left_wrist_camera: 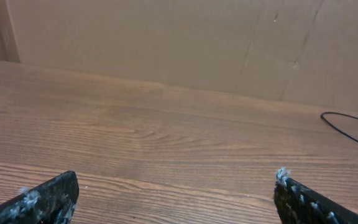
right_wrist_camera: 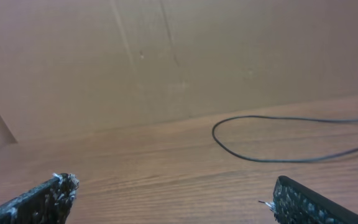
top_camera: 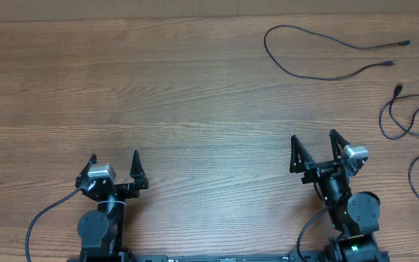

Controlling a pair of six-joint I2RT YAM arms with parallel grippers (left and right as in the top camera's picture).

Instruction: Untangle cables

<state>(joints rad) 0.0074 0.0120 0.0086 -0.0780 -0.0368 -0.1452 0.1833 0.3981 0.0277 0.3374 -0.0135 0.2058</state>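
Three thin black cables lie apart on the wooden table at the right. One long looped cable [top_camera: 308, 71] lies at the far right back with two plug ends [top_camera: 406, 44]; it also shows in the right wrist view [right_wrist_camera: 253, 157] and at the edge of the left wrist view [left_wrist_camera: 347, 127]. A second cable [top_camera: 406, 116] curls at the right edge. A third cable [top_camera: 415, 182] loops at the right edge nearer the front. My left gripper [top_camera: 114, 161] is open and empty at the front left. My right gripper [top_camera: 314, 143] is open and empty at the front right, well short of the cables.
The wooden table [top_camera: 158, 87] spreads across the view. A brown cardboard wall [left_wrist_camera: 166, 37] stands along its far edge. The thicker black arm cables [top_camera: 42, 218] run off the arm bases at the front.
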